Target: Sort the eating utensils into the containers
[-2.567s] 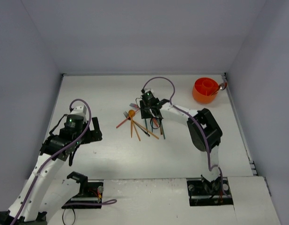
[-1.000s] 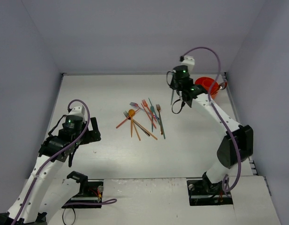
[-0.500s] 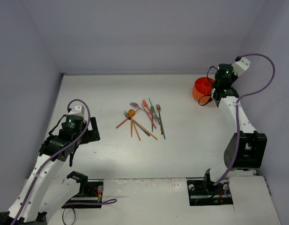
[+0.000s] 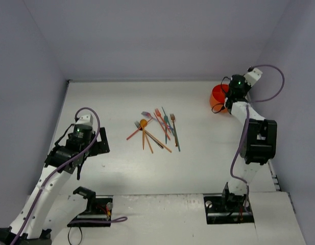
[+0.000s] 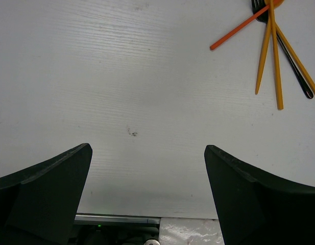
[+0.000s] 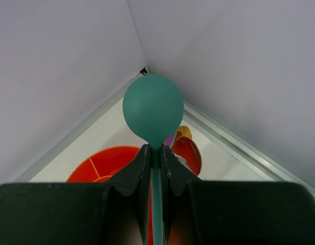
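Observation:
The eating utensils, several thin forks, spoons and sticks, lie in a loose pile mid-table. The orange container stands at the back right. My right gripper hovers at its right rim. In the right wrist view this gripper is shut on the neck of a teal spoon, bowl pointing toward the corner. Below it is the divided container, holding a red spoon and a gold one. My left gripper is open over bare table, left of the pile.
Orange sticks, an orange-red stick and a dark fork lie at the top right of the left wrist view. Walls close the table on the left, back and right. The back right corner is just beyond the container.
The right arm swung from low at the pile to the container, at its right rim, carrying the teal spoon it lifted from there. The left arm has not moved.

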You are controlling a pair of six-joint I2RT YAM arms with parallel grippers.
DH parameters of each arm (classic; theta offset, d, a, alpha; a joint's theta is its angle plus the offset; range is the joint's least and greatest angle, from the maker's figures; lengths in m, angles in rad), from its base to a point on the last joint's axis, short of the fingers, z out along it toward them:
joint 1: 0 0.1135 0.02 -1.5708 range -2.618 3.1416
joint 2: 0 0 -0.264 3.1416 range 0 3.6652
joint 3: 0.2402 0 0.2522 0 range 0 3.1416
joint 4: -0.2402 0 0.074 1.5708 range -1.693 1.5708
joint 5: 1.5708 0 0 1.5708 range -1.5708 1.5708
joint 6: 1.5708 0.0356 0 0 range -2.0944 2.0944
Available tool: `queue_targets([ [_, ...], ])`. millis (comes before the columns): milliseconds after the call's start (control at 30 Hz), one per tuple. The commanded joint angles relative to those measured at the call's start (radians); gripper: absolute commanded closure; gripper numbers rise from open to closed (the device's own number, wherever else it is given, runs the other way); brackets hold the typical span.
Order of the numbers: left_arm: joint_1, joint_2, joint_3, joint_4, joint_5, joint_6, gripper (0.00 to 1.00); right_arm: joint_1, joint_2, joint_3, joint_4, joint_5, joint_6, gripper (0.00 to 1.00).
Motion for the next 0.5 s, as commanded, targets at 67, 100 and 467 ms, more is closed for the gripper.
queue_targets([
  [67, -0.005, 0.043, 0.025, 0.034, -0.025, 0.009, 0.09, 0.006, 0.031, 0.048, 0.246, 0.018, -0.028, 1.0],
  [100, -0.005, 0.048, 0.025, 0.035, -0.025, 0.011, 0.09, 0.006, 0.037, 0.037, 0.26, 0.021, -0.027, 1.0],
  [467, -0.005, 0.061, 0.023, 0.034, -0.017, 0.012, 0.09, 0.006, 0.068, 0.034, 0.318, 0.047, -0.038, 1.0],
])
